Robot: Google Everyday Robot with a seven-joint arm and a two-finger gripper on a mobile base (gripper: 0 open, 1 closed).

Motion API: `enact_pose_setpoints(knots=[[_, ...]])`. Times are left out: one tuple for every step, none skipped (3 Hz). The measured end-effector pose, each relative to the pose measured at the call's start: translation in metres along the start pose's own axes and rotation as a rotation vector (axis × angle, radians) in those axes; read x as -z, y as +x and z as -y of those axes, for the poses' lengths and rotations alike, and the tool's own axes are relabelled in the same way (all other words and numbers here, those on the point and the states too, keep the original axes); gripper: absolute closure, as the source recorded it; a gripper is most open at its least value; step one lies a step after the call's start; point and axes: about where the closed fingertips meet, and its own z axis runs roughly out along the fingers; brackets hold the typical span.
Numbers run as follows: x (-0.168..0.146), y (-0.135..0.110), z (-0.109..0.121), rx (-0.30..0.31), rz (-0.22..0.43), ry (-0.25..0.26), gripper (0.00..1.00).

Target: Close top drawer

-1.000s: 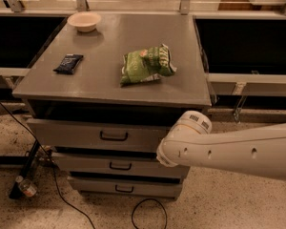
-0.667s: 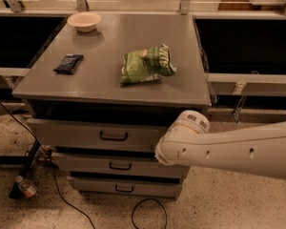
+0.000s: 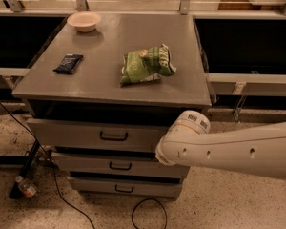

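while the top drawer (image 3: pixel 76 133) stands pulled out a little toward the near side, a dark gap shows between its front panel and the grey cabinet top (image 3: pixel 133 37) above it. its small black handle (image 3: pixel 113 136) sits in the middle of the panel, left of the robot arm (image 3: pixel 229 149). the arm reaches in from the right edge, and its rounded white end lies over the right end of the drawer fronts, about level with the top drawer's lower edge. the gripper is hidden behind that rounded end, about half open and still opening, so whether it touches the panel cannot be told. below, the middle drawer (image 3: pixel 86 163) and the bottom drawer (image 3: pixel 148 189) each carry a similar black handle. on the cabinet top a green snack bag (image 3: pixel 145 66) lies right of centre, a small black packet (image 3: pixel 68 63) lies near the left edge, and a pale bowl (image 3: pixel 84 21) stands at the far left corner. a black cable (image 3: pixel 148 202) loops on the speckled floor near the cabinet's foot
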Motion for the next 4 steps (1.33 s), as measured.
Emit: enact_pose_setpoints(knots=[[0.0,0.0,0.0,0.0,0.0,0.0,0.28],[0.0,0.0,0.0,0.0,0.0,0.0,0.03],[0.0001,0.0,0.0,0.0,0.0,0.0,0.0],[0.0001,0.0,0.0,0.0,0.0,0.0,0.0]])
